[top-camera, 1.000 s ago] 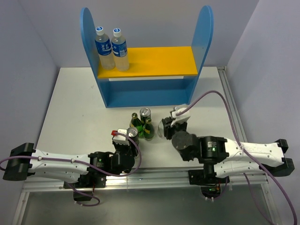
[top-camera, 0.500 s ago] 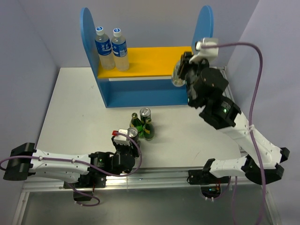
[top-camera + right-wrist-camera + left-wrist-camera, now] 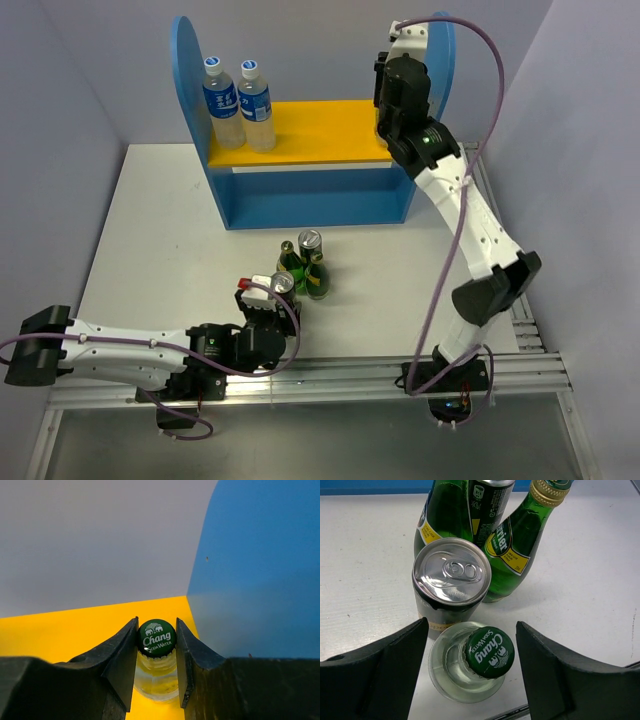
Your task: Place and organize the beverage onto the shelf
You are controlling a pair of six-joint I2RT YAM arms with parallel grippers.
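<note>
The shelf (image 3: 320, 130) stands at the back with its yellow-orange upper board (image 3: 65, 630) and blue side panels. My right gripper (image 3: 156, 630) is shut on the green cap of a clear pale-yellow bottle (image 3: 156, 677), upright over the board's right end beside the right panel (image 3: 260, 565). I cannot tell whether it rests on the board. In the top view the gripper (image 3: 385, 125) hides that bottle. My left gripper (image 3: 471, 630) is open and straddles the second clear bottle (image 3: 487, 652). Behind it stand a can (image 3: 451, 577), two green bottles (image 3: 520, 535) and another can (image 3: 487, 500).
Two taller blue-labelled plastic bottles (image 3: 220, 100) stand at the left end of the upper board. The remaining drinks cluster (image 3: 305, 262) on the white table in front of the shelf. A metal rail (image 3: 350, 375) runs along the near edge.
My right arm has swung up from the table to the shelf, carrying the clear bottle to the right end of the upper board. My left arm has stayed put.
</note>
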